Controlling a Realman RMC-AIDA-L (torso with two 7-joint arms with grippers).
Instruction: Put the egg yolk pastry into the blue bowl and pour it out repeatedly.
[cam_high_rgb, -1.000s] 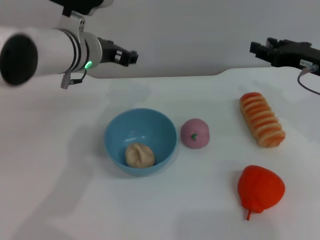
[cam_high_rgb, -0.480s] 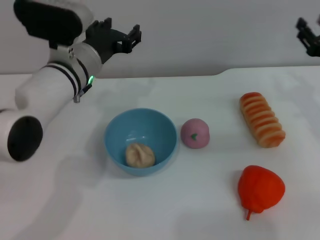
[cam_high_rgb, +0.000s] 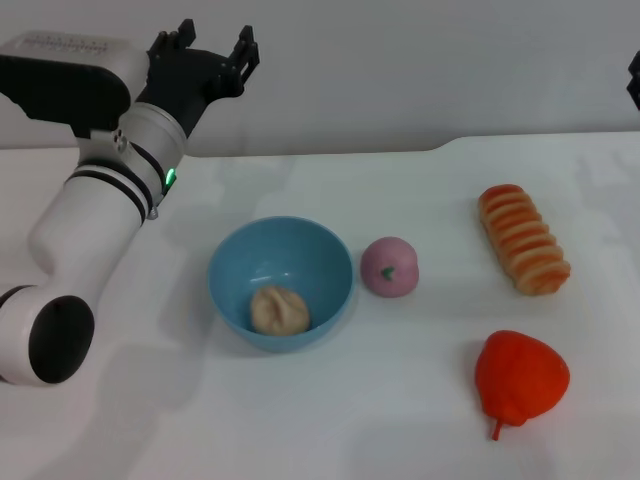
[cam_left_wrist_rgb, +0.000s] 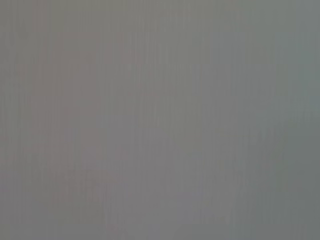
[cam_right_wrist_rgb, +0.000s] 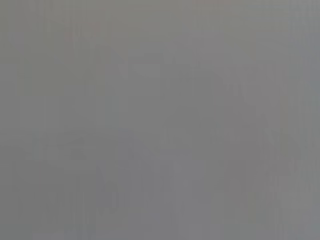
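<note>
Resting at the bottom of the round light-blue plastic bowl (cam_high_rgb: 281, 283), the small pale beige egg yolk pastry (cam_high_rgb: 279, 310) lies a little toward the near wall, so the putting-in part looks done for this round; the pouring out is what remains, and nothing shows the bowl being gripped or tipped yet. The bowl stands upright on the white table (cam_high_rgb: 330, 420). Just beside it, toward the robot's right, sits a pink dome-shaped bun with a green mark (cam_high_rgb: 389, 266), apart from the rim. Farther right lie a long orange-striped ridged bread (cam_high_rgb: 523, 252) and a red strawberry-shaped toy (cam_high_rgb: 521, 380). The left gripper (cam_high_rgb: 212, 57) is raised well above and behind the bowl, far from the pastry, fingers spread wide and holding nothing. The right gripper (cam_high_rgb: 634, 85) barely shows at the edge. Both wrist views are blank grey.
</note>
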